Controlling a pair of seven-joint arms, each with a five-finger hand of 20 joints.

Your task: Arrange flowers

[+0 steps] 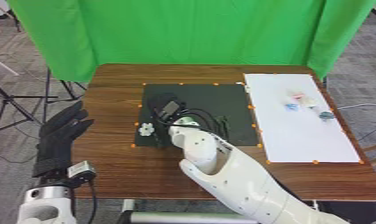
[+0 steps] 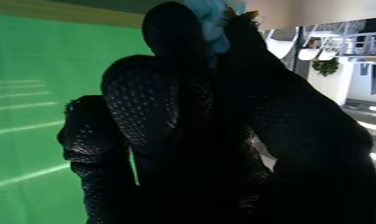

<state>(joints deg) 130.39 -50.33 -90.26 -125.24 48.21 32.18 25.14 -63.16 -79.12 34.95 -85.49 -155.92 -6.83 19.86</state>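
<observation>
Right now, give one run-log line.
right hand: pinching pale-blue flower | left hand: open | white flower-shaped piece: on black mat

Head view looks forward and down; wrist view looks closely along the right hand [image 1: 165, 104]; both catch green curtain [image 1: 202, 35].

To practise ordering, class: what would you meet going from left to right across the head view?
Left robot hand, white flower-shaped piece, right robot hand, small blue item on the white sheet, small grey-green item.
</observation>
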